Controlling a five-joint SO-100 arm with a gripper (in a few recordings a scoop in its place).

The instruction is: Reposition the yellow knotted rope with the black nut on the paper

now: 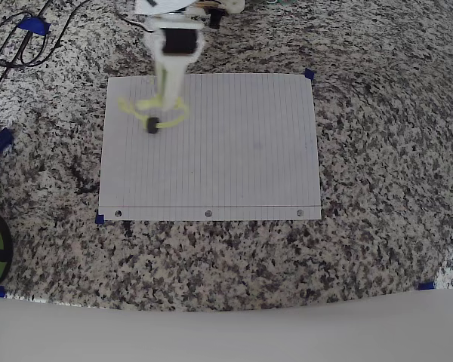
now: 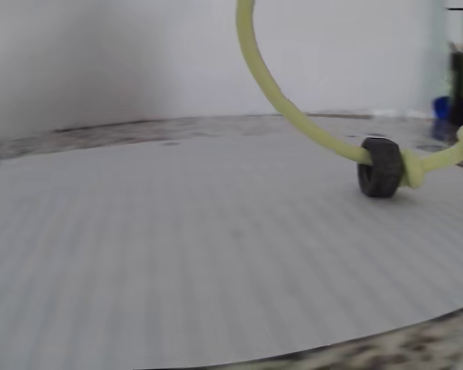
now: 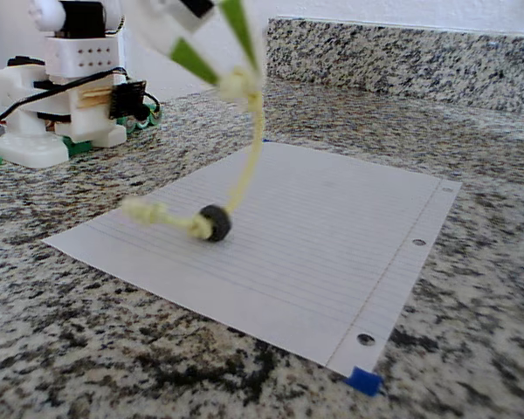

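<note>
We have the rope (image 3: 244,166) pinched at one knotted end in the gripper (image 3: 236,83) and lifted; it hangs below the fingers, its far end and the nut (image 3: 215,222) resting on the paper (image 3: 332,236) just beneath. We judge the pickup done; carrying and laying down remain.

This looks like a home kitchen: the table (image 1: 377,136) is a speckled granite top with a matching granite backsplash (image 3: 402,57) rising behind it against a plain white wall (image 2: 100,54), its corners marked with blue tape (image 3: 364,381).
</note>
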